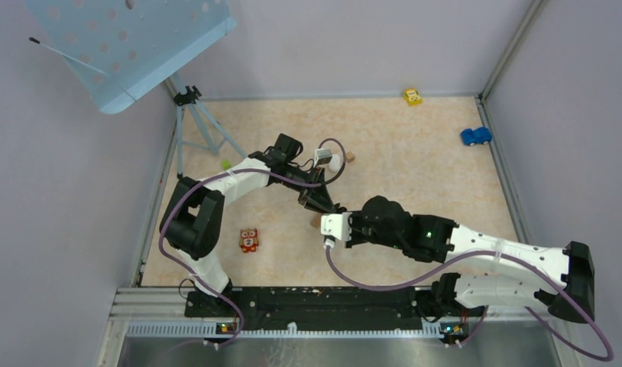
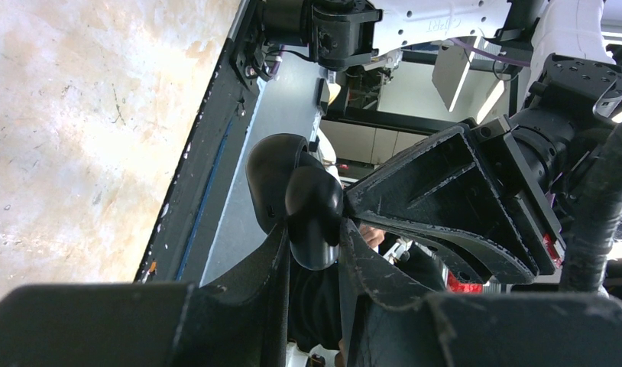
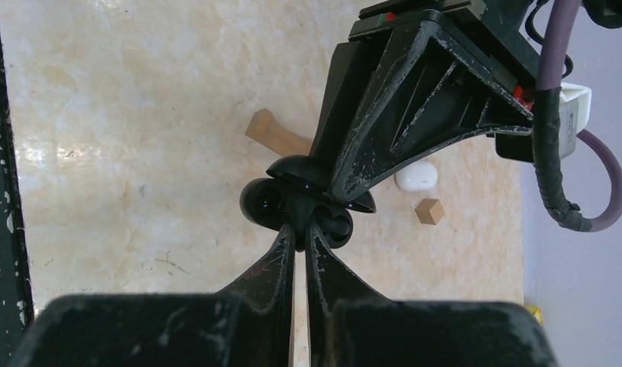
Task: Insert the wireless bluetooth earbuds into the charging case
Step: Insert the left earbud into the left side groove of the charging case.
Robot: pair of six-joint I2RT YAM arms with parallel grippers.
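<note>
Left gripper [image 2: 314, 256] clamps black case [image 2: 281, 180] midair; right gripper [image 3: 300, 233] pinched shut at case mouth, bud not discernible. Insertion step; next: seat bud, release.

The counter [image 1: 415, 160] has a beige top with a marble pattern and some fine scratches. Plain, pale grey-violet walls [image 1: 354, 46] close it on three sides. A metal profile [image 1: 511, 47] runs up the back right corner. At the back left stands a small tripod [image 1: 189, 98], and above it is a tilted light-blue panel [image 1: 140, 38] with round holes. A ribbed aluminium rail [image 1: 293, 329] lies along the near edge. The light is soft and even.
</note>
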